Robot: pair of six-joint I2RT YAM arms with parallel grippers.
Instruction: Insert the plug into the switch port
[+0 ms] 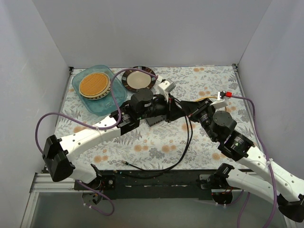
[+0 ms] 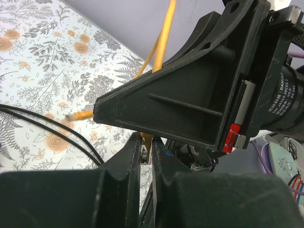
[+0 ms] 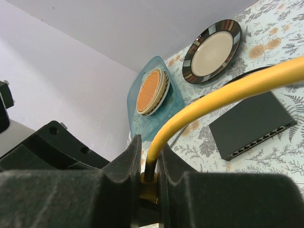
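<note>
With the cable (image 3: 213, 97) pinched in the right fingers (image 3: 130, 161) and the left fingers (image 2: 126, 161) pressed together on a yellow bit, likely the plug (image 2: 147, 139), lower toward the switch (image 3: 247, 123) well below at the desk (image 1: 142, 141) middle, port row (image 3: 259, 141) turned to the right arm (image 1: 247, 152), left arm (image 1: 95, 135) nearer.

l arm (image 1: 95, 133) & r arm (image 1: 256, 161) angled inward, l gripper (image 2: 148, 142) & r gripper (image 3: 149, 147) close together, both closed.

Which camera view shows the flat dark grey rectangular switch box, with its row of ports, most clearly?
The right wrist view: the flat dark grey switch box lies in full view, its port row facing the camera. The top view shows only a corner beneath the arms. The left wrist view does not show it.
</note>
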